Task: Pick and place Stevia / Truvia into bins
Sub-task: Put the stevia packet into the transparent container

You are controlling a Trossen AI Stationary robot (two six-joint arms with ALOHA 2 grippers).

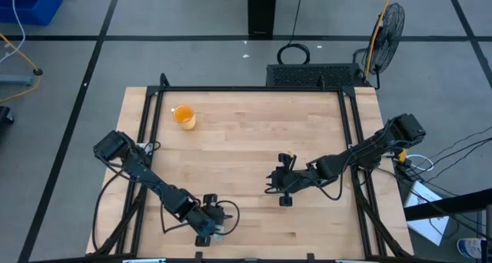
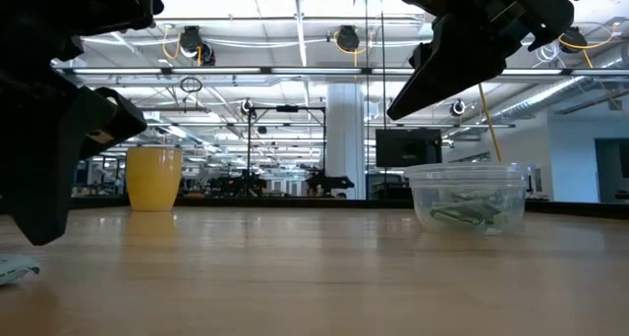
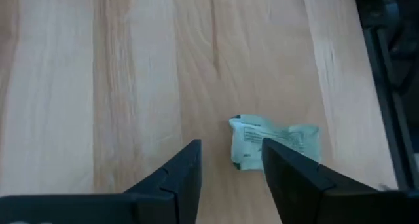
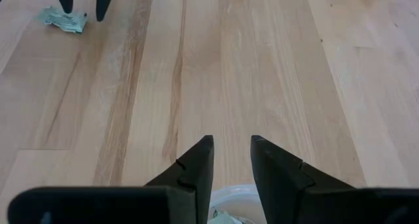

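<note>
Near table's front edge, left arm reaches low; left gripper (image 3: 229,168) spread, fingers apart, one fingertip overlapping crumpled green-white sachet (image 3: 272,142) lying flat on wood. Right arm stretched toward table middle; right gripper (image 4: 230,155) parted, empty, above clear cup (image 2: 470,196). Low view shows sachets inside cup (image 2: 470,214), plus orange cup (image 2: 154,178) farther back. Right wrist view catches left fingers beside loose sachet.
</note>
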